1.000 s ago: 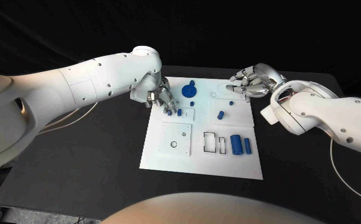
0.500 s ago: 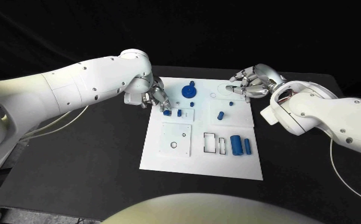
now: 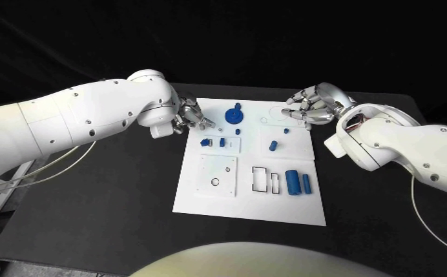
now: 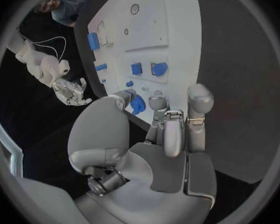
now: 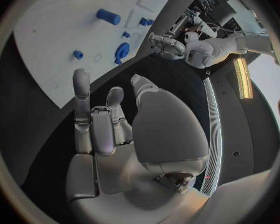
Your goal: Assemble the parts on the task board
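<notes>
Flat white task board [image 3: 250, 199] carries small blue parts [image 3: 297, 180]; left hand [image 3: 189, 116] and right hand [image 3: 309, 105] flank its far end, metallic fingers loosely spread, holding nothing.

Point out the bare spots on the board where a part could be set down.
Free: the task board strip along its near edge, below the square plate and the blue cylinders. Crowded: the far end, round the large blue part, between both hands.

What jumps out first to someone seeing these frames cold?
The white task board in the middle of the black table, dotted with small blue parts, the largest a round blue piece near its far edge. Next, the two silver hands at the board's far corners: the left hand by the far left corner, the right hand by the far right, neither holding anything.
</notes>
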